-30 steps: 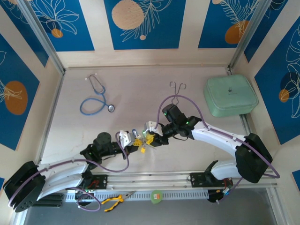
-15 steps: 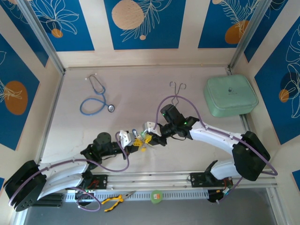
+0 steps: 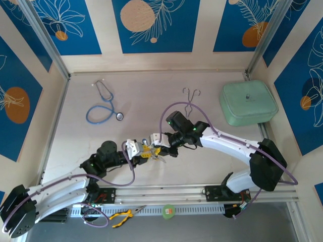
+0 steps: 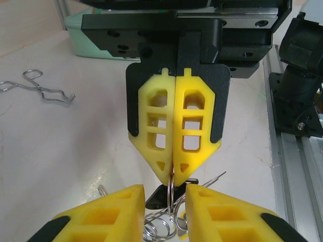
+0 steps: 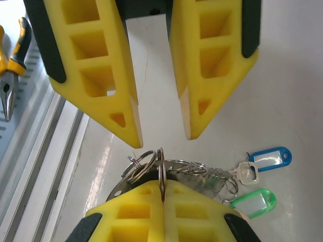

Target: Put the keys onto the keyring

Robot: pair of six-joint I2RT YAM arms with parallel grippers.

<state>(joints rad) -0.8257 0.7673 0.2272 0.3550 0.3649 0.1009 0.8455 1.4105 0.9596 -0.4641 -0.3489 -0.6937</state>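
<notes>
The keyring point(image 5: 160, 169) is a bunch of silver rings and chain links hanging between my two grippers, low over the table. My right gripper point(image 5: 162, 190) is shut on one thin ring of it point(image 4: 172, 194). My left gripper point(image 4: 161, 194) faces it tip to tip, open, its fingers either side of that ring and not touching it. A silver key point(image 5: 247, 173) with a blue tag point(image 5: 270, 156) hangs from the chain, beside a green tab point(image 5: 254, 201). A black key head point(image 4: 157, 197) shows behind the rings. From above, both grippers point(image 3: 144, 151) point(image 3: 159, 147) meet near the table's front middle.
A blue stethoscope point(image 3: 103, 108) lies at the back left. Thin metal forceps point(image 3: 190, 101) lie at the back middle, and a mint-green case point(image 3: 248, 102) at the back right. Yellow-handled pliers point(image 3: 123, 216) rest past the front rail point(image 3: 166, 192).
My right gripper has shut on a ring of the keyring. My left gripper has opened and let go. Both have stayed about where they were.
</notes>
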